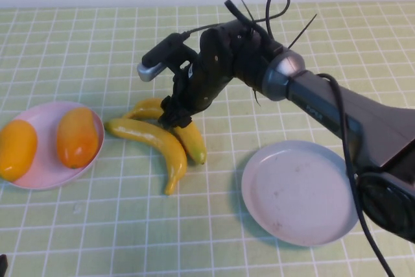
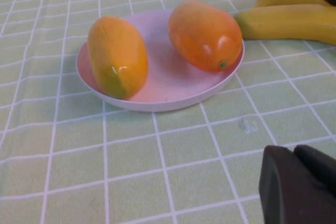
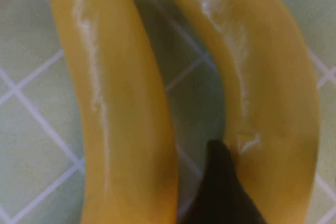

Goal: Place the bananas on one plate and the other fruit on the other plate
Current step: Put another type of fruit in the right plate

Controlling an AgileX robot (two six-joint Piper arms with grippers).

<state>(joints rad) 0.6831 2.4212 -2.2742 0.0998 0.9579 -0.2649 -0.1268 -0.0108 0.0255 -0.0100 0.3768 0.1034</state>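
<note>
1. Judging by how things lie, the task is about half done: both mango-like fruits [image 1: 77, 137] [image 1: 16, 149] sit side by side on the pink plate [image 1: 45, 176], well off to the left of the right end effector [image 1: 176, 116]
2. The two bananas [image 1: 150, 144] [image 1: 187, 135] are not yet moved; they lie on the bench [image 1: 130, 238] directly under the right end effector, stem ends close together, bodies curving apart
3. The grey-blue plate [image 1: 299, 191] is bare, near the right end effector on its right and towards the robot; both bananas have yet to go there
4. The right end effector is down at the bananas with its fingers spread wide, one dark fingertip [image 3: 223, 192] in the gap between the two; it holds nothing
5. The left end effector [image 2: 299, 184] is closed and empty, low over the bench, with the pink plate a short way ahead of it
6. The bananas look glossy, smooth and yellow with greenish tips; the fruits are plump, shiny, orange-yellow; the grey-blue plate is scuffed
</note>
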